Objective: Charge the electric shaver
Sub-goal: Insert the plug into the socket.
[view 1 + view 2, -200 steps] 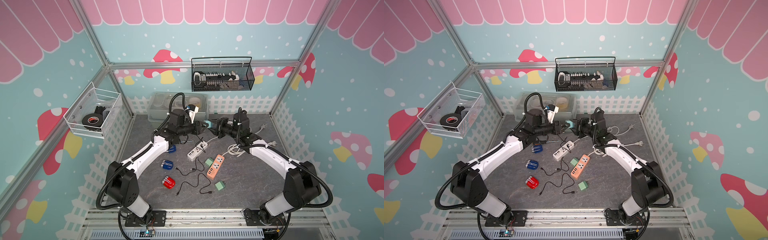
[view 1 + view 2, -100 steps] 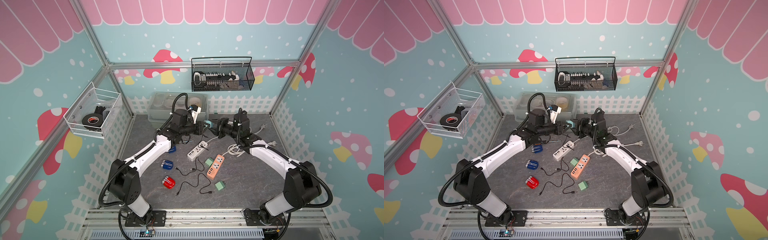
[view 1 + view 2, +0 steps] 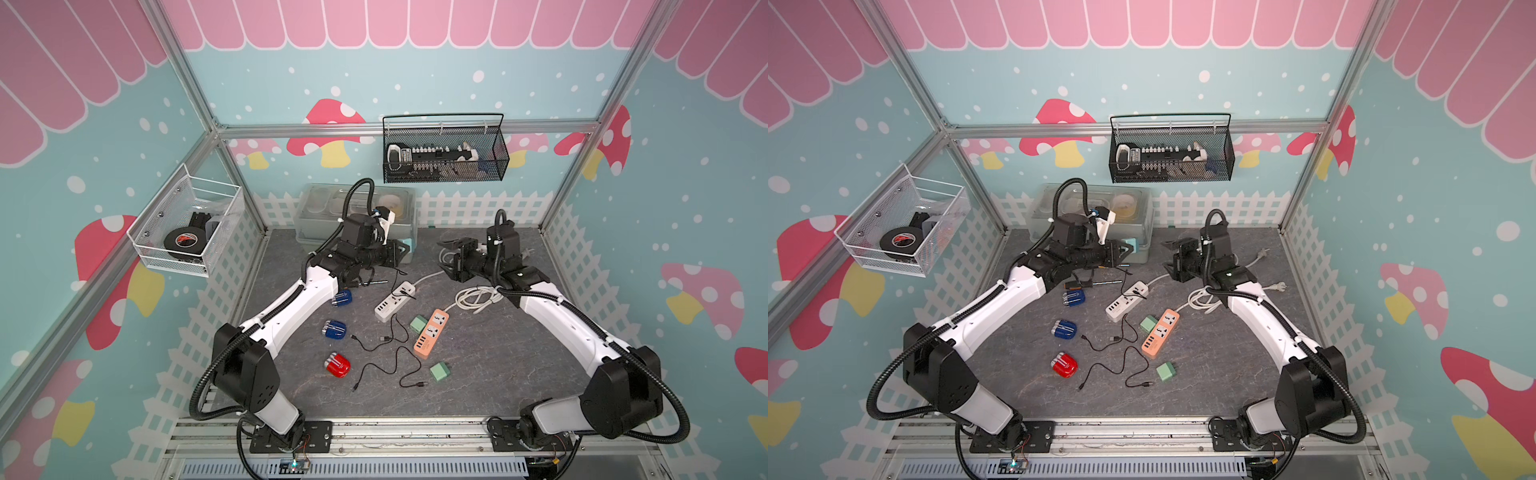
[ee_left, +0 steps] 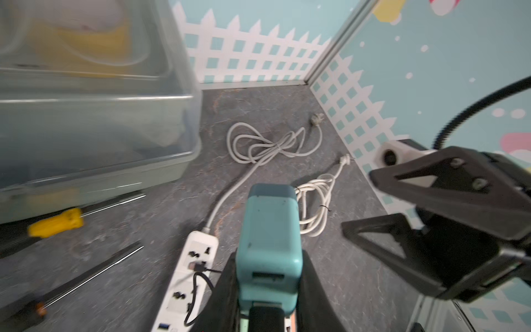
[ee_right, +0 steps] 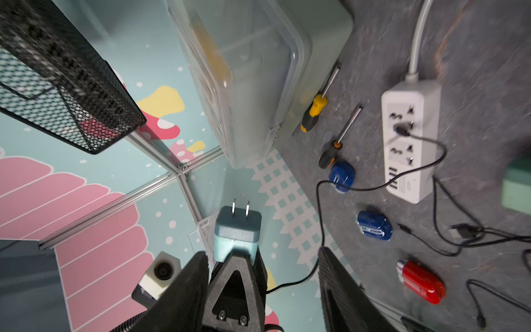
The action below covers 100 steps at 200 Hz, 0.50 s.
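Note:
A teal charger plug [image 4: 270, 230] with two metal prongs [image 5: 240, 207] sits between the jaws of my left gripper [image 4: 268, 290], which is shut on it above the back of the table [image 3: 412, 245]. A black cable [image 5: 319, 201] trails from it toward the white power strip [image 3: 395, 299]. My right gripper [image 3: 448, 258] hangs open a short way to the right, apart from the plug, with nothing between its fingers [image 5: 339, 287]. Two blue electric shavers [image 3: 341, 298] [image 3: 335, 329] and a red shaver [image 3: 337, 365] lie on the table at the left.
An orange power strip [image 3: 432, 332], two green plugs [image 3: 417, 323] [image 3: 439, 371] and loose black cables [image 3: 390, 365] lie mid-table. White cords [image 3: 478, 297] coil by the right arm. A clear lidded box [image 3: 328, 208] and two screwdrivers [image 5: 314, 112] [image 5: 334, 149] are at the back.
Both grippers were together at the plug. My left gripper has shut on it and kept it, while my right gripper has opened, let go and drawn back to the right.

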Available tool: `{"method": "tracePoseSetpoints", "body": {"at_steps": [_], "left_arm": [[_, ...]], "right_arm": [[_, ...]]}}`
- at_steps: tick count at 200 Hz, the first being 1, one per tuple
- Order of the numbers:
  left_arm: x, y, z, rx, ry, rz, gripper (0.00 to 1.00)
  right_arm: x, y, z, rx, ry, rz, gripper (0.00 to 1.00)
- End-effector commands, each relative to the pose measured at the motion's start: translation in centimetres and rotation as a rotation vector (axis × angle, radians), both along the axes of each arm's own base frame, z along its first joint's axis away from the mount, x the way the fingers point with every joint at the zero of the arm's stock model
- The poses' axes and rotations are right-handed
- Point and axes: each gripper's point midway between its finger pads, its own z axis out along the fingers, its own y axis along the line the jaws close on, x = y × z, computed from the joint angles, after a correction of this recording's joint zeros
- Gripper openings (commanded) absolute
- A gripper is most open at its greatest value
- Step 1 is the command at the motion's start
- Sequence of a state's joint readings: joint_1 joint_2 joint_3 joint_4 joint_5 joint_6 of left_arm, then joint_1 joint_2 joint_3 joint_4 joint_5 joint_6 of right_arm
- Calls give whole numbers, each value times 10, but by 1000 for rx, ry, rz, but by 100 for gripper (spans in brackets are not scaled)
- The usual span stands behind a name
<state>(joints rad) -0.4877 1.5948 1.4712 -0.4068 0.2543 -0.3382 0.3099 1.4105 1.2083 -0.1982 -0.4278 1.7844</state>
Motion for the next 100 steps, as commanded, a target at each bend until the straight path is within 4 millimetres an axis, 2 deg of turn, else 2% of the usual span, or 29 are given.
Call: {"method": "tracePoseSetpoints", "body": {"at_steps": [1, 17, 36, 50, 63, 100], "left_arm": [[-7, 43, 23, 144, -34, 118, 0], [-8, 69, 25, 274, -36, 190, 0], [-6, 116, 23, 465, -7, 348, 0], [-4, 129, 18, 519, 10, 371, 0], [-3, 119, 8, 522, 22, 311, 0], [0, 59, -50, 536, 94, -38, 0]], "right_arm": [[-13, -32, -3, -266, -42, 65, 61], [-14, -43, 6, -426, -102, 126, 60], [-18, -51, 13, -572, -135, 203, 60], [-20, -54, 17, -631, -165, 242, 58], [-22, -53, 19, -652, -194, 270, 58], [-28, -41, 24, -651, -272, 373, 56]]}}
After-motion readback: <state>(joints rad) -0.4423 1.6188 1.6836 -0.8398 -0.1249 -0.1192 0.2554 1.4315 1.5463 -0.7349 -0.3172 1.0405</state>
